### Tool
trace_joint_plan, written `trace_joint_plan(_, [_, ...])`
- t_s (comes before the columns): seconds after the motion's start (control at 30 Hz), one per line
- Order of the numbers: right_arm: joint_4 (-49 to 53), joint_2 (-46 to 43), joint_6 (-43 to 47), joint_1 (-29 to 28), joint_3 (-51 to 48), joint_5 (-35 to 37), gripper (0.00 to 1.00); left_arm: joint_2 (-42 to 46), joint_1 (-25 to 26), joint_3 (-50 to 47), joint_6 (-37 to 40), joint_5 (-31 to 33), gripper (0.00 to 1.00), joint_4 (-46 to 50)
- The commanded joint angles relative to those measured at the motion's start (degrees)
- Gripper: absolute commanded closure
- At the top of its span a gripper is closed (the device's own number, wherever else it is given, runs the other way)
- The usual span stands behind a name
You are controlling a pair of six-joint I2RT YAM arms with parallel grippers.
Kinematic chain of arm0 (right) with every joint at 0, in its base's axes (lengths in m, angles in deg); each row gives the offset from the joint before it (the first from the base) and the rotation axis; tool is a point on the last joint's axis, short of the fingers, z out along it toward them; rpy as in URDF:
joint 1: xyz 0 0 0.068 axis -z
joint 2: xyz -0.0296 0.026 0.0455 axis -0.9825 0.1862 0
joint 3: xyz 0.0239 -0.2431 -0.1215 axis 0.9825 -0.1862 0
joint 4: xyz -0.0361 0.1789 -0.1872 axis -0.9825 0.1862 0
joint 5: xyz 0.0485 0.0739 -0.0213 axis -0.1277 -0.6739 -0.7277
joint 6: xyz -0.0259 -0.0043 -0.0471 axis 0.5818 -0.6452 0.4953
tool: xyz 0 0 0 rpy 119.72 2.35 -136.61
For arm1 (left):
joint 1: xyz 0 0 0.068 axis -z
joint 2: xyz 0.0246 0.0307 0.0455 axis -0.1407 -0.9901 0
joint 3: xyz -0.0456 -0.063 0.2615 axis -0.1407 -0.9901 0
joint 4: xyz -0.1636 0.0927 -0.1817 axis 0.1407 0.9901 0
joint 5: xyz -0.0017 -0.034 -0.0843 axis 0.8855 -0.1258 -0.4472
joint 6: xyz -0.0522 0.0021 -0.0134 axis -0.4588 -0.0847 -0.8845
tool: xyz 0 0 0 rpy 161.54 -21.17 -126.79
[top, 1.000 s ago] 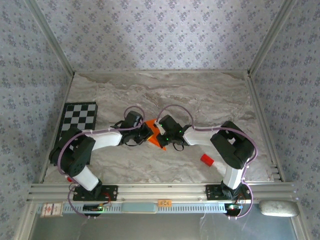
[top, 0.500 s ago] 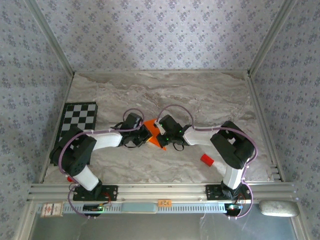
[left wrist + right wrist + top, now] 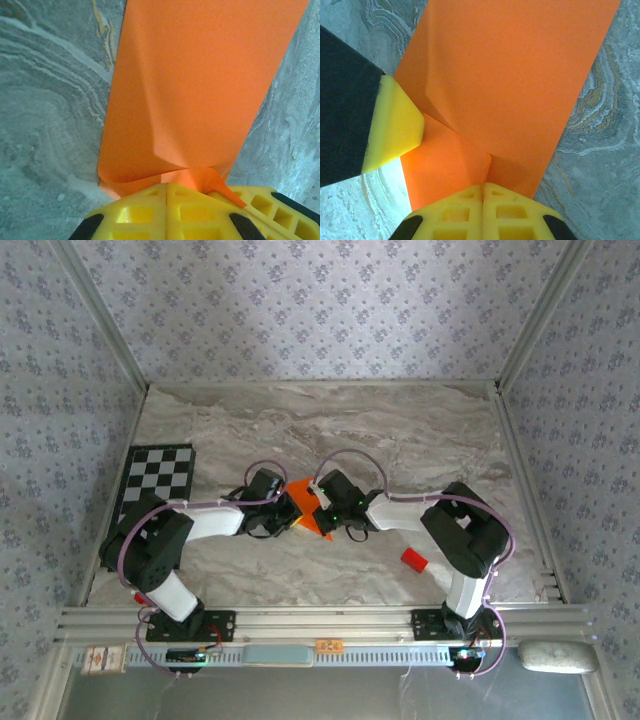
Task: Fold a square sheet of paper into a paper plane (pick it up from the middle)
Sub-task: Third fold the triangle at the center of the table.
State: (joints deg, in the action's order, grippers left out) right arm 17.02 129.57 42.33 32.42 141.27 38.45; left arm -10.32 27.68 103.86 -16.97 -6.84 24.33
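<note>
Left arm [image 3: 215, 518] and right arm [image 3: 400, 512]: elbows out, forearms low, wrists converging mid-worktop [image 3: 400, 430]. Left fingers [image 3: 135, 212]: pressed together, pinching a curled edge of the orange sheet of paper [image 3: 200, 90]. Right fingers [image 3: 455, 215]: closed, nipping a raised crease of the same sheet, with one left finger touching it alongside. Overhead view adds: checkerboard mat [image 3: 158, 475] far left; red block [image 3: 414, 559] near right.
</note>
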Motion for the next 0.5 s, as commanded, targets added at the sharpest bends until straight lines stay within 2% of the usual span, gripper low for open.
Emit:
trace_joint_plan(0.0, [3.3,1.1,-1.1,0.3,-0.4,0.2,0.99,-0.6,0.3,-0.4,-0.8,1.1,0.94,1.7])
trace_joint_plan(0.47, [3.3,1.1,-1.3,0.3,-0.1,-0.1,0.99,-1.2,0.4,-0.4,-1.3,2.3,0.95,4.7])
